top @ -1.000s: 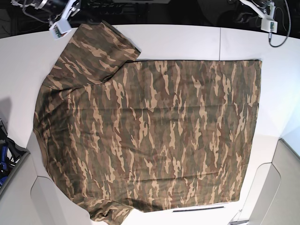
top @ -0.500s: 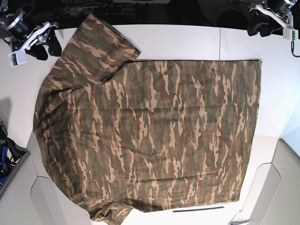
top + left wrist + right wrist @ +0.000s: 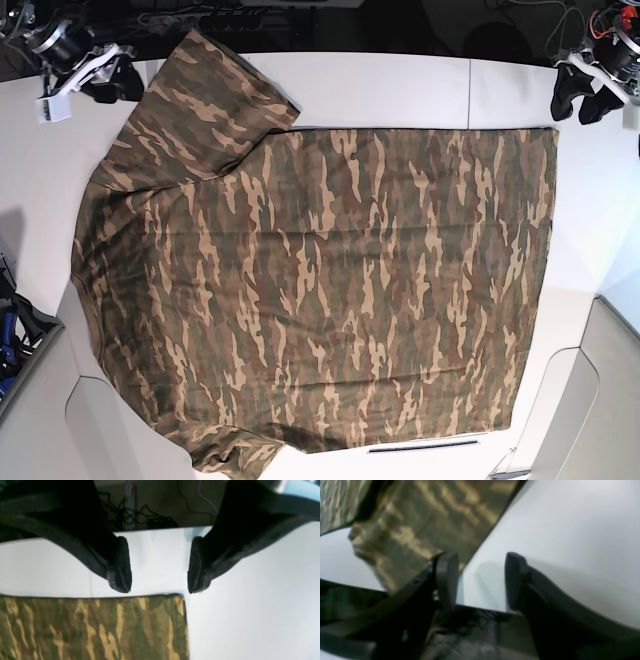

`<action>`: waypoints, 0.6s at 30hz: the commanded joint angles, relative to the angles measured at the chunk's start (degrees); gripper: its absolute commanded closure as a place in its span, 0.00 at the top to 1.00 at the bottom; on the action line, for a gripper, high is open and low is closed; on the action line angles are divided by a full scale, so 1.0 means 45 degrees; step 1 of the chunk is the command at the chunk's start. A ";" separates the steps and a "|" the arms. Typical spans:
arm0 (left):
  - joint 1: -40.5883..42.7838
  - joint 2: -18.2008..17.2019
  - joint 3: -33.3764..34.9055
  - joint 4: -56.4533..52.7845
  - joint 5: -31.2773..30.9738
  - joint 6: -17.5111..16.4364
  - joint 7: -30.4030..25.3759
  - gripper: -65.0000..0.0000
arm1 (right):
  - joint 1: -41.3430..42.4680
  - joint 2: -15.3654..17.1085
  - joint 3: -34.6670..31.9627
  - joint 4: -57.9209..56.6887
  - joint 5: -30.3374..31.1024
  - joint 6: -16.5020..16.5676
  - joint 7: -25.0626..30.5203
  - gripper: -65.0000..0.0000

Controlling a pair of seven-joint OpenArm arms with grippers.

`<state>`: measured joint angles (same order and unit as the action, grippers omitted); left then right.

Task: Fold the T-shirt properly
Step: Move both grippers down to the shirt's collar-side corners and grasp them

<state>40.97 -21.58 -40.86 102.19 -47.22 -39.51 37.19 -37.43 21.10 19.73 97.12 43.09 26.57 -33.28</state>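
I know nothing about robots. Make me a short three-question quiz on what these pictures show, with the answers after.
1. True or false: the T-shirt lies spread flat on the table, not yet folded.
2. The left gripper is: A) shut on the cloth, B) open just beyond a corner of the shirt, C) out of view.
3. Fill in: the right gripper is ____, with its dark fingers beside the shirt's sleeve edge.

Key
1. True. It is spread out, with one sleeve pointing to the far edge.
2. B. Its jaws stand apart above bare table, holding nothing.
3. Open. White table shows between its jaws.
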 commanded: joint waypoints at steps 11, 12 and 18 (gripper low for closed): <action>-0.1462 -0.0777 -0.0053 -0.1846 -0.0418 -0.0110 -0.0311 0.59 | 0.0340 -0.1112 -0.1744 0.0015 -0.0092 0.0155 0.0053 0.46; -0.1545 -0.0801 -0.0015 -0.1957 -0.0408 -0.0110 -0.0316 0.59 | 0.0461 -0.1239 -0.1826 0.0015 -0.0185 0.0151 0.0053 0.46; -0.2327 -0.1248 0.0845 -0.3016 -0.0204 -0.0110 -0.0384 0.69 | 0.1132 -0.1666 -0.1904 0.0015 -0.0330 0.0146 0.0049 0.46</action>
<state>30.57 -26.00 -36.62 87.92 -47.09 -39.51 36.67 -32.21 13.26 11.00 96.73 41.95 27.44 -32.82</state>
